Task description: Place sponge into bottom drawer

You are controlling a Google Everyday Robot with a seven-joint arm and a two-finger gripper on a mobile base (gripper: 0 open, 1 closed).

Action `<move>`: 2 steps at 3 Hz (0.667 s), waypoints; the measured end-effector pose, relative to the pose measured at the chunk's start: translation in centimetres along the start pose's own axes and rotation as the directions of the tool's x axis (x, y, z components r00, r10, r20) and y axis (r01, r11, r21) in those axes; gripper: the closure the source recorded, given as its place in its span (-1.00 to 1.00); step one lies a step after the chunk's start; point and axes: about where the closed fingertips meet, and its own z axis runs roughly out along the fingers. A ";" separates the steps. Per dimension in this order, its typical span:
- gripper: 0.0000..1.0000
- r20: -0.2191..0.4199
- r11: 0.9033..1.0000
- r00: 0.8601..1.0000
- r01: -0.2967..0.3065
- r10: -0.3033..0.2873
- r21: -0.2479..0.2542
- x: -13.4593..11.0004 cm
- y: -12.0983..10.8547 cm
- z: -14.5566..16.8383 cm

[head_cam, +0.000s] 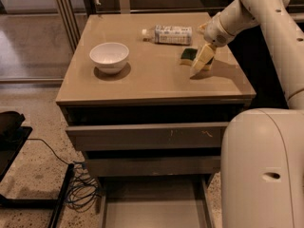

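Note:
The sponge [188, 56], dark green on top with a yellow edge, lies on the cabinet top [152, 75] toward the right, just in front of the bottle. My gripper [201, 62] hangs over the sponge, its cream fingers [203, 57] pointing down toward the cabinet top, in front of and behind the sponge. The bottom drawer [154, 205] is pulled out at the foot of the cabinet, its flat grey floor showing.
A white bowl [109, 57] stands on the left of the cabinet top. A plastic bottle [169, 34] lies on its side at the back. The top drawer [147, 136] and middle drawer [152, 165] stick out slightly. Cables [78, 189] lie on the floor at left. My white arm [263, 170] fills the lower right.

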 end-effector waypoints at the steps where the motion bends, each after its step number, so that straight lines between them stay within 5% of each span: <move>1: -1.00 -0.019 0.999 1.000 -0.026 0.025 -0.020 1.0 0.0 0.7; 2: -1.00 -0.021 0.999 0.999 -0.028 0.028 -0.022 1.1 -0.1 0.8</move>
